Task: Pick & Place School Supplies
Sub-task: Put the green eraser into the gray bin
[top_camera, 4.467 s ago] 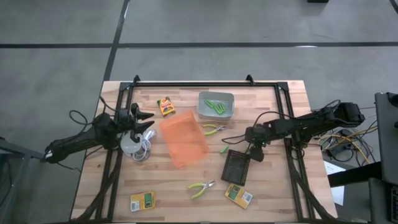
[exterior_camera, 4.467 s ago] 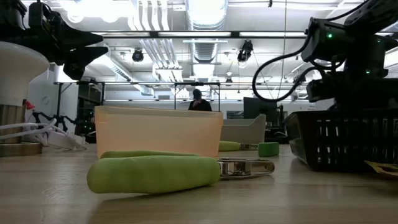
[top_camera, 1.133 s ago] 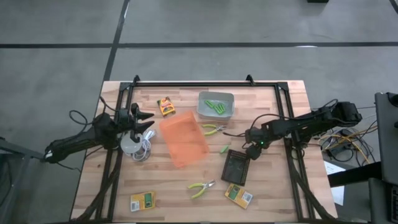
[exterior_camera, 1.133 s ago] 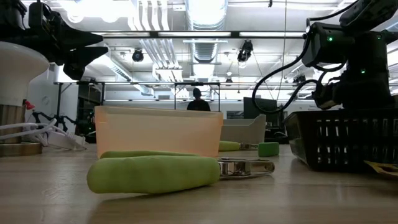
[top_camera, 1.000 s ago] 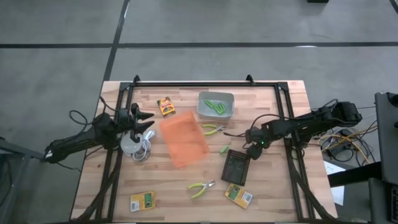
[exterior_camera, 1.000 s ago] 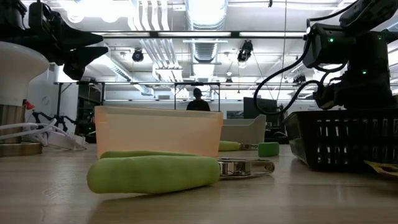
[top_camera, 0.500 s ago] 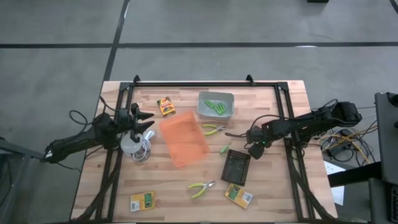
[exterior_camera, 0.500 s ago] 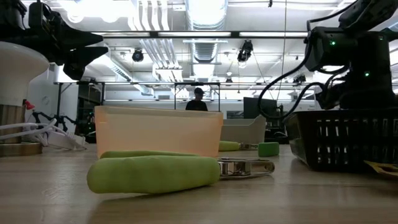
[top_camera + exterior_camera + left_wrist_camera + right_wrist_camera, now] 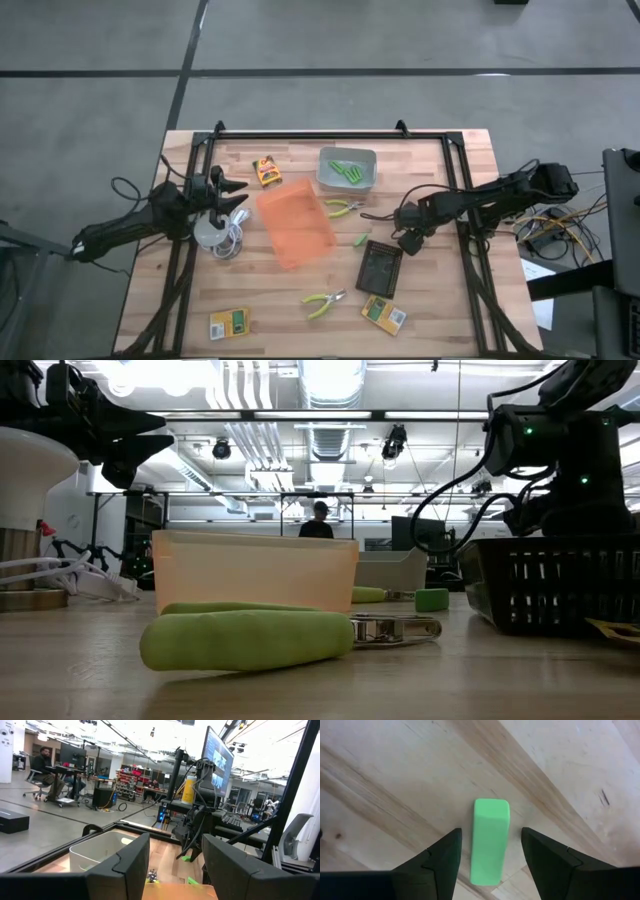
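A short lime-green marker stick lies flat on the wood, left of the black mesh basket. My right gripper hangs open well to the right of it, pointing down. In the right wrist view another green stick shows on the table between the two spread fingers of that gripper, which stand clear of it. Two green-handled pliers and two yellow-green boxes rest on the table. My left gripper waits open at the left, above the white round thing.
An orange bin stands mid-table. Behind it, a grey bin holds more green sticks. A small yellow-and-red box lies far left. A black frame runs round the table. Bare wood lies near the front edge.
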You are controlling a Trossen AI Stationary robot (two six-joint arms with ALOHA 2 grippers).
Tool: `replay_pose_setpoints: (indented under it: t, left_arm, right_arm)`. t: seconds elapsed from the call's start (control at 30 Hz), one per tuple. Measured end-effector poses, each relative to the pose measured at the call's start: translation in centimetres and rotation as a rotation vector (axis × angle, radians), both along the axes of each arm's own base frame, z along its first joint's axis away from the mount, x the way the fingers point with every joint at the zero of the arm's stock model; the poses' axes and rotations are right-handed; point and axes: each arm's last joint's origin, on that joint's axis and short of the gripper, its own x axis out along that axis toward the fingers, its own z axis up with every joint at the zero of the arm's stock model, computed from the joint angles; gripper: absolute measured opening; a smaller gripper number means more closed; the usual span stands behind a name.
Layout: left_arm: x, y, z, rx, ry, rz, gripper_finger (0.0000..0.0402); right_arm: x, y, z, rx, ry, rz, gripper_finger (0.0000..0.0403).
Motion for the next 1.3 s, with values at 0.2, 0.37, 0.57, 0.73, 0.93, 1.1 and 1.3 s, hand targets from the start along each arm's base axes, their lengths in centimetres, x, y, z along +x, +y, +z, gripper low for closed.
replay_pose_setpoints:
  t: [0.2,0.37,0.57,0.73,0.93,1.1,1.3]
  left_arm:
    - [0.0,0.0,-0.01,0.0,0.0,0.0,0.0188]
    - [0.0,0.0,-0.01,0.0,0.0,0.0,0.0188]
    - [0.0,0.0,-0.01,0.0,0.001,0.0,0.0188]
    - [0.0,0.0,-0.01,0.0,0.001,0.0,0.0188]
    - [0.0,0.0,-0.01,0.0,0.0,0.0,0.0188]
    - [0.0,0.0,-0.01,0.0,0.0,0.0,0.0188]
    - [0.0,0.0,-0.01,0.0,0.0,0.0,0.0188]
  right_arm:
    - [0.03,0.01,0.01,0.003,-0.003,0.0,0.0203]
    - [0.04,0.01,-0.01,0.004,-0.002,0.0,0.0202]
    - [0.08,0.02,-0.01,0.007,-0.006,0.0,0.0181]
    - [0.1,0.03,-0.03,0.009,-0.008,-0.005,0.0156]
    - [0.1,0.04,-0.03,0.009,-0.008,-0.007,0.0134]
    - [0.1,0.03,-0.03,0.007,-0.009,-0.007,0.0126]
    - [0.09,0.02,-0.03,0.003,-0.008,-0.007,0.0118]
